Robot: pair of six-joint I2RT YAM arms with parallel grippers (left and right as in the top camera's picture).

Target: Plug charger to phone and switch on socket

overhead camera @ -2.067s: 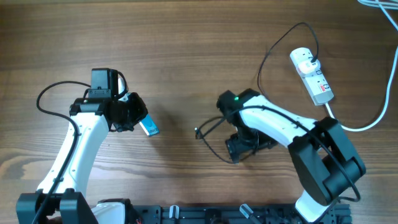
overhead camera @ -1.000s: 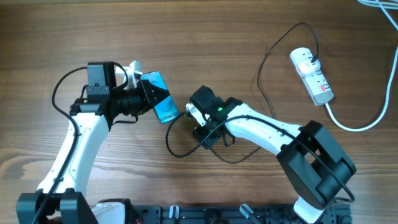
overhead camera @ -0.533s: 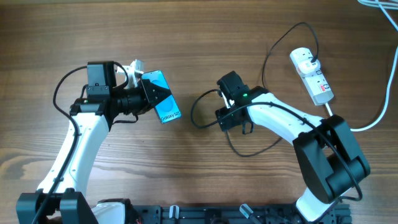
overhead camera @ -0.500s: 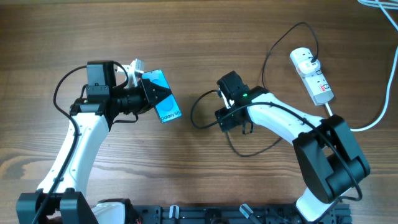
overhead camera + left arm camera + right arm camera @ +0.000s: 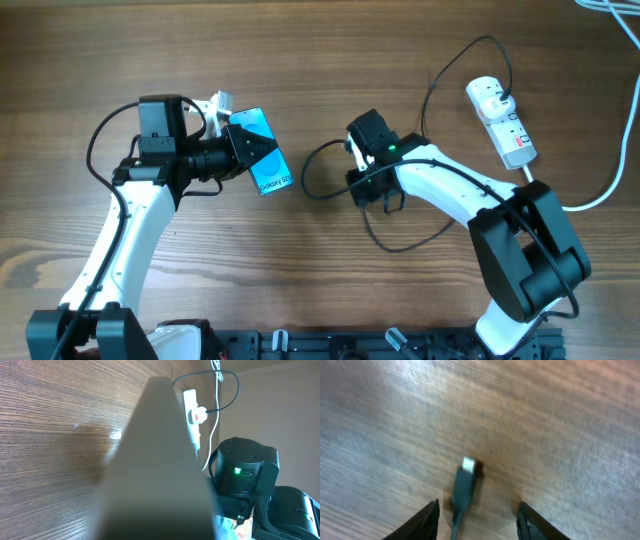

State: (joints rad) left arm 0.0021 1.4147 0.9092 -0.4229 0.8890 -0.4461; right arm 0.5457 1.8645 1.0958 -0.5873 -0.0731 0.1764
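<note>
Right gripper point(image 5: 477, 506): fingertips point(image 5: 431, 515) stood apart in the wrist view. The charger point(image 5: 464, 485) ran up between them, its pale metal tip clear of both. Whether the cable was pinched lower down could not be told. Position: well left of the socket point(image 5: 502, 122).

Left gripper point(image 5: 238, 150): clamped across the middle of the phone point(image 5: 266, 166), screen up and tilted. Position: farther left of the socket than the right gripper.

Charger, far end: plugged into the socket, with slack looped beside the right gripper.

Handling, judged: cable light and limp, likely to buckle if pushed. Best held on the stiff connector body just behind the tip. Phone rigid, glass-smooth, probably slippery; grip across its edges.
</note>
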